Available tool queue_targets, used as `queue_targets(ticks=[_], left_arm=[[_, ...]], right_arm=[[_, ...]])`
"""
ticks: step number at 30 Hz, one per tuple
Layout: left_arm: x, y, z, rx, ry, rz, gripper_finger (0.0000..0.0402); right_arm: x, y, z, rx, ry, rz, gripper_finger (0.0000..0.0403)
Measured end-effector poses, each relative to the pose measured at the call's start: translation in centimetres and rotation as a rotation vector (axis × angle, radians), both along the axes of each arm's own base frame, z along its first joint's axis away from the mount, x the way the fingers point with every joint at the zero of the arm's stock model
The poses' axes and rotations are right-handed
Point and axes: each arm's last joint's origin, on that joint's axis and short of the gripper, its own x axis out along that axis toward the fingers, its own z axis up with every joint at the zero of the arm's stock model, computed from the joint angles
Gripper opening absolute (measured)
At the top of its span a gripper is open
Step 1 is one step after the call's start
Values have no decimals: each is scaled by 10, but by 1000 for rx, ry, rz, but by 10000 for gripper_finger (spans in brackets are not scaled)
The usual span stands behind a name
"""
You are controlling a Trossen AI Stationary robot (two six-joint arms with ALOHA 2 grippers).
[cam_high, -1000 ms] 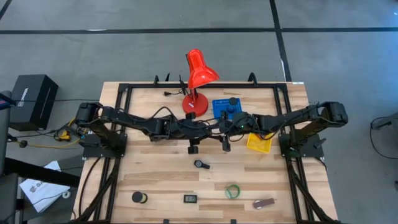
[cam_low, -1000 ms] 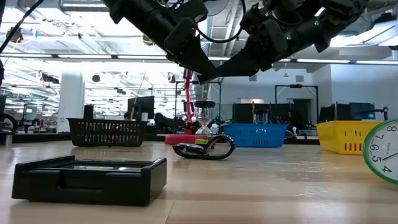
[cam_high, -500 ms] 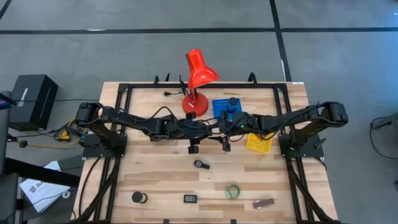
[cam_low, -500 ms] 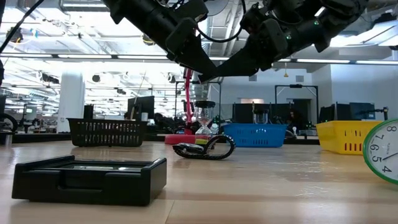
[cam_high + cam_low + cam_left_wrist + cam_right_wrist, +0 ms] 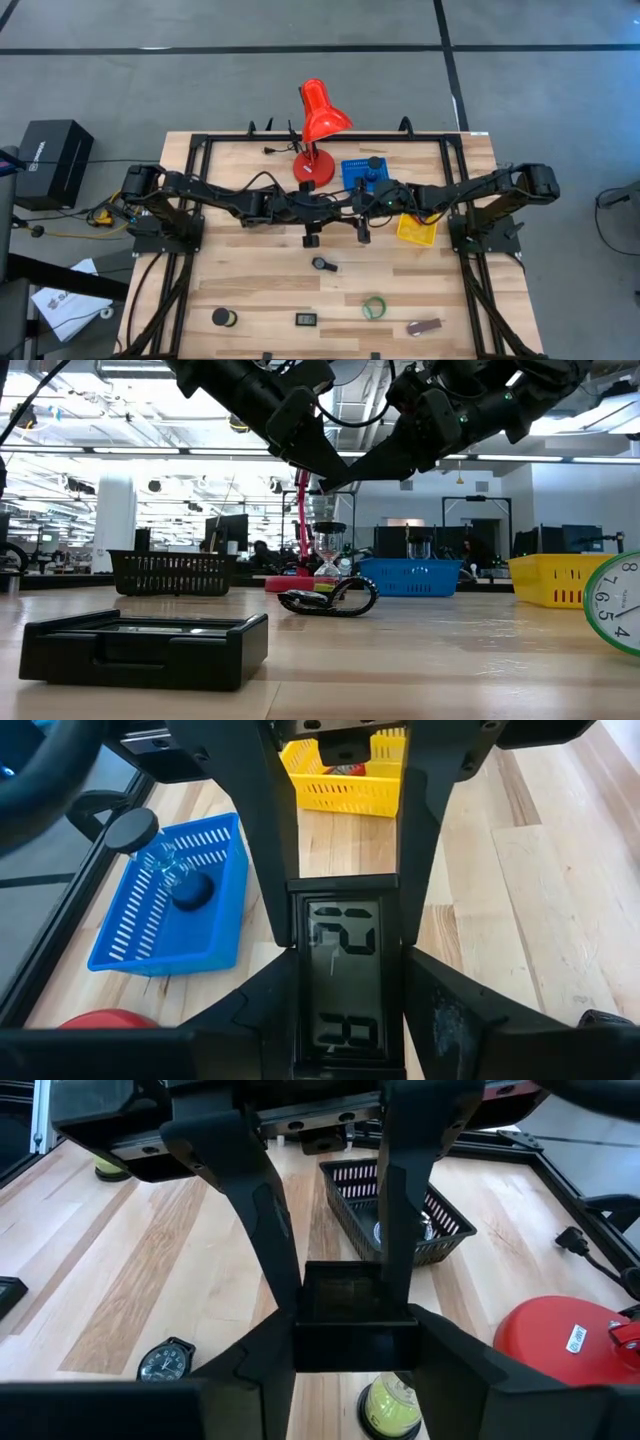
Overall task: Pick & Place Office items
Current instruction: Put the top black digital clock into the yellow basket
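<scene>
left gripper (image 5: 345, 970) pinches a digital clock (image 5: 343, 982) above mid-table; right gripper (image 5: 345, 1305) beside it clamps the same clock (image 5: 352, 1325).

Left claw (image 5: 340, 935) gripping digital clock (image 5: 342, 982), blue tray (image 5: 170, 905), yellow tray (image 5: 345, 782)

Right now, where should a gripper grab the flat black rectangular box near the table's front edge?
Its two long side walls, coming straight down from above. The black box lies flat and low on the wooden table, nothing touching it, probably too squat for a sideways approach.
</scene>
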Motion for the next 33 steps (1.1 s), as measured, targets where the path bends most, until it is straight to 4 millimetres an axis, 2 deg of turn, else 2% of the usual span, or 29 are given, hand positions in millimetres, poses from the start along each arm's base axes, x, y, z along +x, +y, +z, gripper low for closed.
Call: queue_targets(ticks=[3, 9, 15, 20, 25, 28, 30, 33], left_arm=[[0, 0, 0, 0, 0, 0, 153], [0, 0, 0, 0, -2, 0, 153], [0, 0, 0, 0, -2, -1, 169], [0, 0, 0, 0, -3, 0, 177], [1, 0, 1, 1, -9, 2, 182], [1, 0, 1, 1, -9, 2, 182], [0, 0, 0, 1, -7, 2, 180], [0, 0, 1, 1, -7, 2, 180]], right_arm=[[0, 0, 0, 0, 0, 0, 151], [0, 0, 0, 1, 1, 1, 178], [0, 0, -1, 1, 11, 1, 146], [-2, 0, -3, 2, 42, 1, 146], [-5, 0, -10, 13, 116, -3, 167], [-10, 1, -11, 30, 169, -11, 159], [-15, 2, -6, 33, 207, -8, 148], [-23, 5, 12, 53, 254, -13, 146]])
